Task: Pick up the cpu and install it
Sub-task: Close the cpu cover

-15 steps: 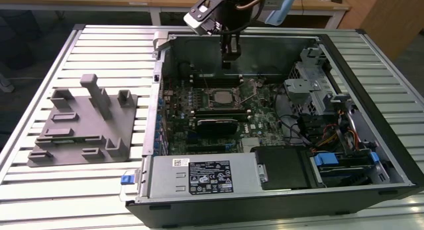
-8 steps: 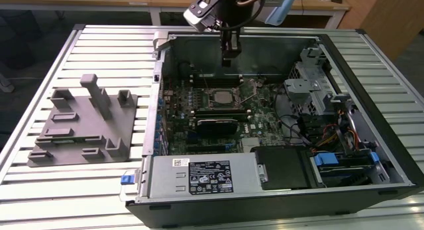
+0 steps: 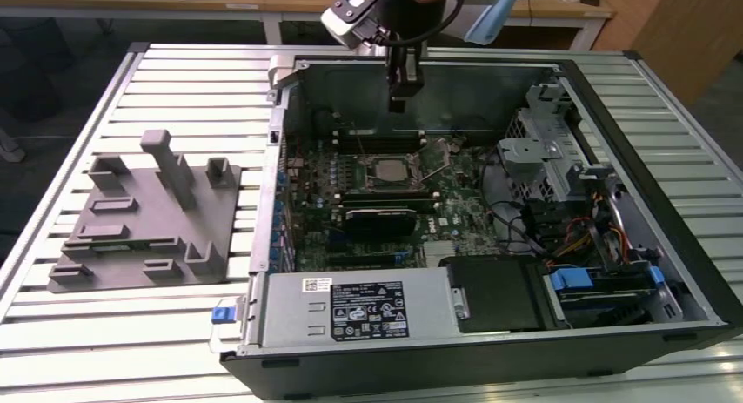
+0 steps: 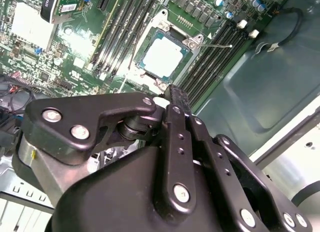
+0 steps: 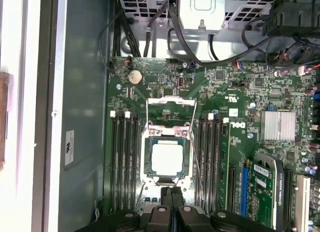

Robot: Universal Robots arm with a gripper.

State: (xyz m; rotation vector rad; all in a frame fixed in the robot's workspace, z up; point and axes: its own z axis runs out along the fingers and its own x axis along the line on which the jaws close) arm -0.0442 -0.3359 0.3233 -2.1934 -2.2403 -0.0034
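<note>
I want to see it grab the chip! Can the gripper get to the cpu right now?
Probably yes. The cpu lies bare in the open case, with nothing over it, and the gripper hangs above it. Its fingers are shut, though.

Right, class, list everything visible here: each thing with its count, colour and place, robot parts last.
cpu: one, silvery, lying flat in the middle of the motherboard.
motherboard: one, green, inside the computer case.
computer case: one, black and grey, open, on the table.
power supply: one, grey, in the case's near corner in the exterior view.
tray with posts: one, grey, on the table, exterior view's left of the case.
table: one, pale, slatted, under case and tray.
gripper: one, black, shut and empty, above the motherboard near the cpu.
</note>
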